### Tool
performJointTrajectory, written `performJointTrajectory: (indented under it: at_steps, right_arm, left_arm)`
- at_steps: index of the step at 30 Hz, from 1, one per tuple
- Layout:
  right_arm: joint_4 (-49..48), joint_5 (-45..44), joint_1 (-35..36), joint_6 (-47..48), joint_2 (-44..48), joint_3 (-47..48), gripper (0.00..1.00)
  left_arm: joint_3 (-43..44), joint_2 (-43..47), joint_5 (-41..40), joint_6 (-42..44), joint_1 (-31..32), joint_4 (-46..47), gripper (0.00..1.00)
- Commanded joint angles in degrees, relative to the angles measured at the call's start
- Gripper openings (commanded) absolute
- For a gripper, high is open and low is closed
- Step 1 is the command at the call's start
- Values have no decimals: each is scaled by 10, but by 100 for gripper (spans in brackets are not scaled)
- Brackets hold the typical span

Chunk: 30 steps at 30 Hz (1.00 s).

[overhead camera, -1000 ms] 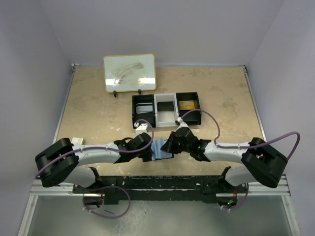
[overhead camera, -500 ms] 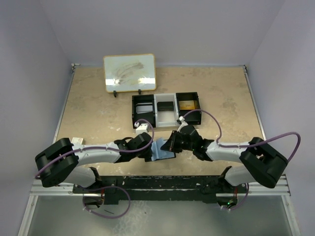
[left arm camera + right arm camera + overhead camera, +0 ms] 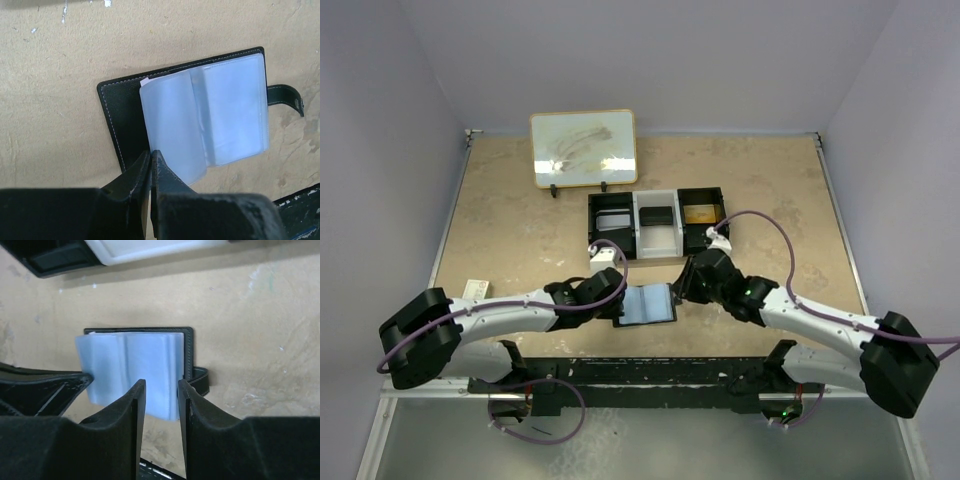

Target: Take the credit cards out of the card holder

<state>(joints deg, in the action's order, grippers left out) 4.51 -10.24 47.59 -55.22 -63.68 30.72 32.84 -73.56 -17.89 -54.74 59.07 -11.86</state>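
The black card holder (image 3: 648,303) lies spread open on the table between my two arms, its blue-grey plastic sleeves (image 3: 210,115) facing up. Its closure tab (image 3: 285,97) sticks out on the right. No credit cards can be told apart inside the cloudy sleeves. My left gripper (image 3: 150,152) is shut, its tips resting on the holder's near left part where the black cover (image 3: 117,110) meets the sleeves. My right gripper (image 3: 161,382) is open with nothing between its fingers. It hovers just off the right-hand sleeves (image 3: 150,360), close to the tab (image 3: 200,377).
A black-and-white three-compartment tray (image 3: 658,222) stands just behind the holder. A framed whiteboard (image 3: 584,148) stands propped at the back. A small white item (image 3: 475,288) lies at the left. A black rail (image 3: 650,375) runs along the near edge.
The holder was bunched between both grippers and now lies open flat. My right gripper has opened and drawn back to the right. The left arm has shifted slightly.
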Motion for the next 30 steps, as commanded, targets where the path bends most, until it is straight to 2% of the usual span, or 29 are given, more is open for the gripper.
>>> performJointTrajectory:
  at_steps: [1, 5, 8, 13, 17, 20, 24, 28, 30]
  right_arm:
    - [-48, 36, 0, 89, -2, 39, 33]
    - [-144, 140, 0, 121, -76, 52, 22]
    - [-129, 113, 0, 113, -132, 62, 15]
    - [-81, 47, 0, 76, -185, 36, 12]
    - [-93, 53, 0, 75, -162, 11, 12]
    - [-86, 62, 0, 75, -121, 8, 14]
    - [-59, 44, 0, 82, -54, 19, 20]
    - [-24, 0, 0, 113, 21, 51, 35]
    - [-14, -24, 0, 144, 62, 67, 42]
  left_arm:
    - [27, 10, -18, 9, 3, -10, 0]
    - [30, 9, -24, 6, 3, -15, 0]
    - [33, 9, -27, 4, 3, -23, 0]
    - [32, 14, -31, -1, 3, -37, 0]
    - [35, 44, -63, -11, 5, -62, 11]
    - [47, 72, -79, -12, 6, -72, 20]
    - [82, 75, -70, -3, 6, -69, 22]
    - [116, 79, -107, 1, 12, -83, 26]
    - [128, 91, -136, 5, 12, -98, 31]
